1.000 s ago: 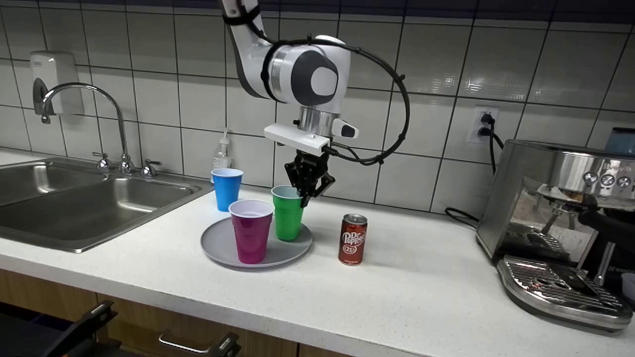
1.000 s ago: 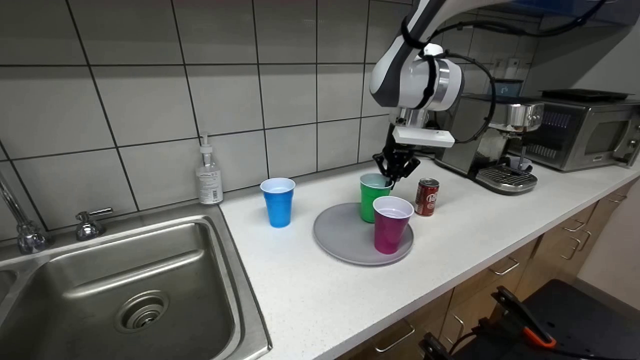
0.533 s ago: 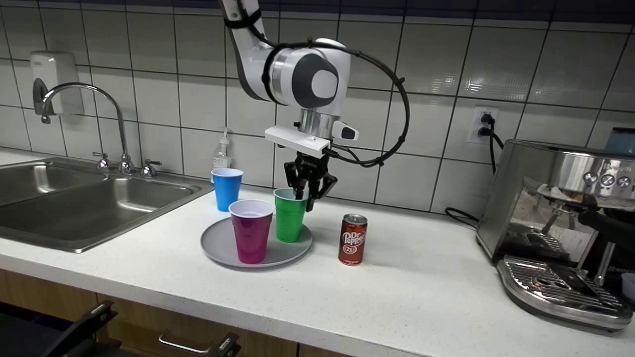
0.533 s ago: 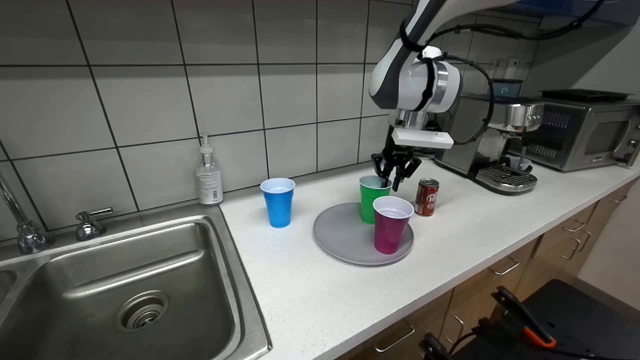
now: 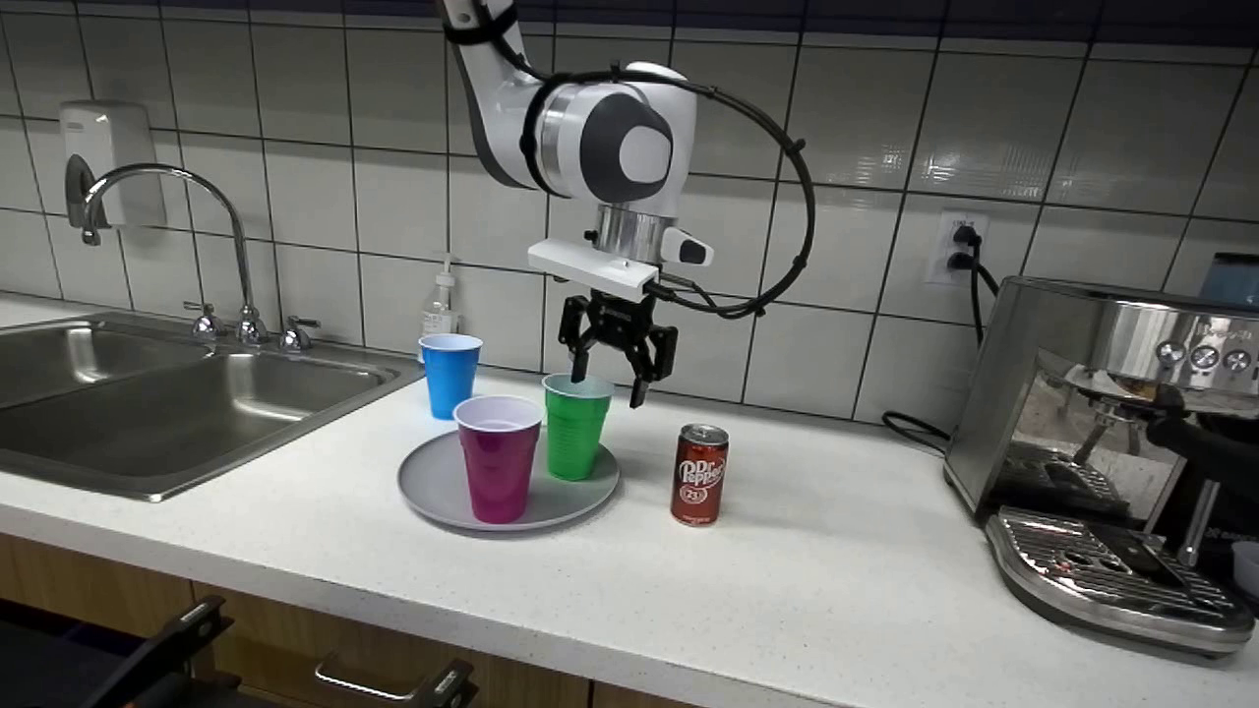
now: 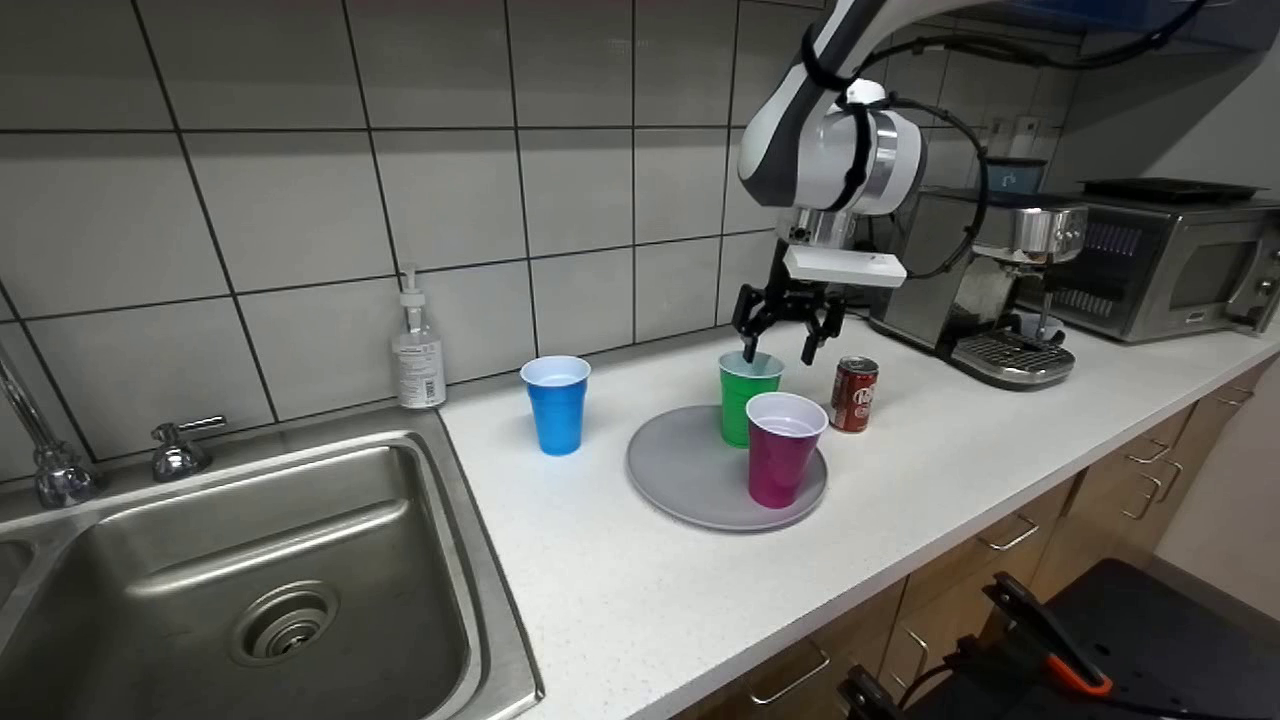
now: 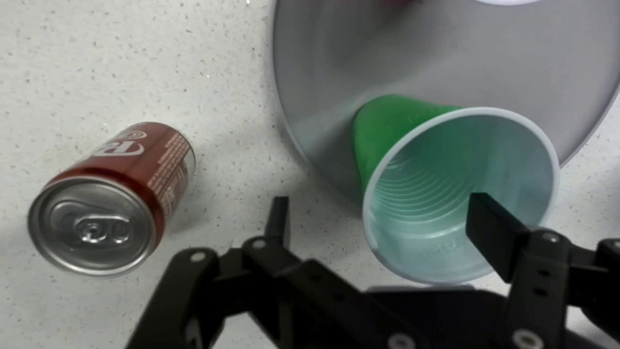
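My gripper (image 5: 609,385) (image 6: 779,353) (image 7: 378,208) is open above a green cup (image 5: 575,433) (image 6: 735,410) (image 7: 387,123), with nothing gripped between its fingers. One finger reaches over the cup's mouth; whether its tip dips below the rim I cannot tell. The opposite finger stands outside the cup, on the side of the red soda can (image 5: 700,477) (image 6: 853,395) (image 7: 97,228). The green cup is upright on a grey plate (image 5: 443,497) (image 6: 680,480) (image 7: 329,63). Sharing that plate is a magenta cup (image 5: 500,467) (image 6: 778,460), mostly cut off in the wrist view.
A blue cup (image 5: 450,374) (image 6: 556,405) and a soap bottle (image 6: 418,360) stand near the tiled wall. Beside them is a steel sink (image 5: 197,433). An espresso machine (image 5: 1111,472) and a microwave (image 6: 1180,270) occupy the counter's far end.
The jaws, earlier shut at the green cup's rim, have spread wide and let it go. The gripper dipped slightly, then rose; the cup has settled a little, its rim rounder.
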Tool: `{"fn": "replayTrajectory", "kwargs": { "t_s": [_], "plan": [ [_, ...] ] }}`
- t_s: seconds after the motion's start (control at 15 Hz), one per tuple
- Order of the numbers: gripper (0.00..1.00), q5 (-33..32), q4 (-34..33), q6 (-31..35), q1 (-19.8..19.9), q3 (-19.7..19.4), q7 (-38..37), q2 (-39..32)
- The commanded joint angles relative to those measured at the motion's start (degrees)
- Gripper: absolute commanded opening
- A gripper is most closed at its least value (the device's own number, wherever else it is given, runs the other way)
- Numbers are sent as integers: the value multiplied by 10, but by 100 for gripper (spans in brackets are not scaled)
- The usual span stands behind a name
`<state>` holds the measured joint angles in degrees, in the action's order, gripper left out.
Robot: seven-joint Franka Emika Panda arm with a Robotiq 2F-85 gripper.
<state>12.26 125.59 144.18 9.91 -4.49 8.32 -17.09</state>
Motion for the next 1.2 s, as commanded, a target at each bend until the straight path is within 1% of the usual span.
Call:
{"fn": "replayTrajectory", "kwargs": {
  "t_s": [0.0, 0.13, 0.67, 0.87, 1.13],
  "plan": [
    [100, -7, 17, 3, 2, 4, 21, 36],
    [100, -21, 20, 3, -4, 2, 22, 47],
    [100, -134, 14, -3, -43, -1, -8, 69],
    [100, -150, 7, -5, -57, 4, -13, 69],
    [100, -155, -3, -4, -77, 12, -17, 62]
  ]
}}
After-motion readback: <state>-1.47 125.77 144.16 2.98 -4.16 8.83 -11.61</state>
